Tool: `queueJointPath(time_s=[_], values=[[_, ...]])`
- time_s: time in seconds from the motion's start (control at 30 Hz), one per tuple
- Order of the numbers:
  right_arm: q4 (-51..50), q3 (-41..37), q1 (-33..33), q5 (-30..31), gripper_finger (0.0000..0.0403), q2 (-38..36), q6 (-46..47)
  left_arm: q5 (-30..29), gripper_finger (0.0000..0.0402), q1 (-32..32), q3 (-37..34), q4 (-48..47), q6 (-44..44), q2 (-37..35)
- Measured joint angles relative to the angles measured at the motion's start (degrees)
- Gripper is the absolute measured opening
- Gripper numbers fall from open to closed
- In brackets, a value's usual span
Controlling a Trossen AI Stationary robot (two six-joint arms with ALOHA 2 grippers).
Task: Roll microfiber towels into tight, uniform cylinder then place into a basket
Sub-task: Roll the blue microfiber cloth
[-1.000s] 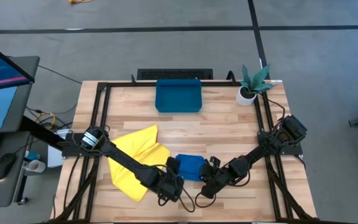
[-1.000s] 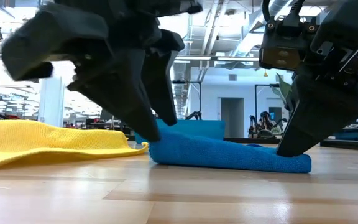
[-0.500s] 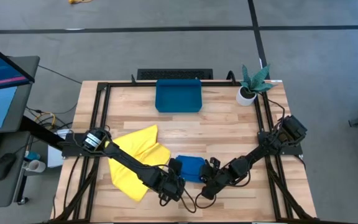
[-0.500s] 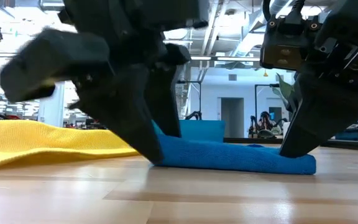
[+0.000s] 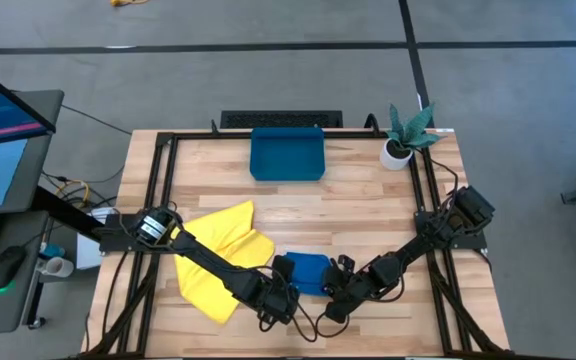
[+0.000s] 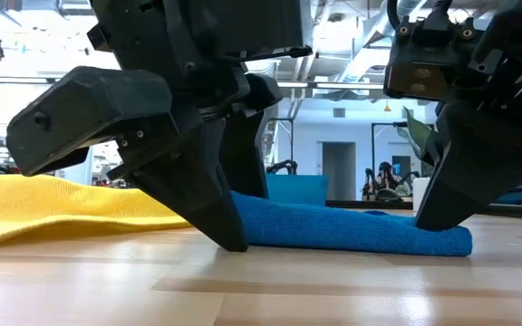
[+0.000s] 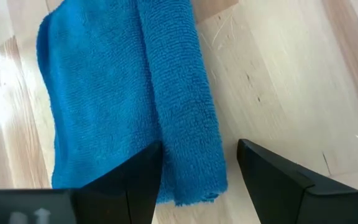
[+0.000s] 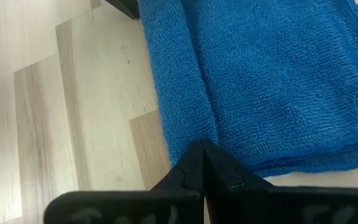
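Note:
The blue towel [image 5: 308, 271] lies folded small on the table's near middle, with a thick rolled-over edge [image 7: 185, 106] on its near side. The yellow towel [image 5: 218, 255] lies spread flat to its left. My left gripper [image 5: 280, 289] is open at the blue towel's left end. Its fingers stand one on each side of the rolled edge [image 7: 194, 168]. My right gripper [image 5: 334, 293] is shut, with its tips down at the towel's right end [image 6: 451, 240]. The teal basket [image 5: 287, 153] stands empty at the table's far middle. My left gripper points down, slanting from the left. One finger [image 7: 129, 183] is over the towel's flat part and the other [image 7: 278, 180] over bare wood, its tip [image 6: 229, 237] on the table by the towel's left end. Whether they press the roll I cannot tell. My right gripper's shut fingertips [image 8: 201, 158] meet the blue towel at its near rolled edge [image 8: 194, 127], close to the right end. The fingers slant down from the right. The towel lies flat on the table under them.
A small white pot with a green plant [image 5: 404, 140] stands at the far right. The dark frame rails [image 5: 168, 170] run along the table's sides. Bare wood lies between the towels and the basket.
The blue towel has slid a little toward the table's right edge, both ends shifting together and staying flat. My left gripper has come lower and followed its left end. My right gripper has moved slightly right with the towel's right end.

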Motion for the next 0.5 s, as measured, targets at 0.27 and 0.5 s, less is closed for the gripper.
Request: queueJointPath(time_s=[0.27, 0.5], values=[[0.02, 0.0, -0.02, 0.0, 0.0023, 0.0, 0.02, -2.74, 0.0205, -0.84, 0.19, -0.67, 0.28, -0.82], [0.04, 0.0, -0.02, 0.0, 0.0017, 0.0, 0.02, -7.99, 0.0205, -2.95, 2.06, -2.45, 1.14, -1.69]])
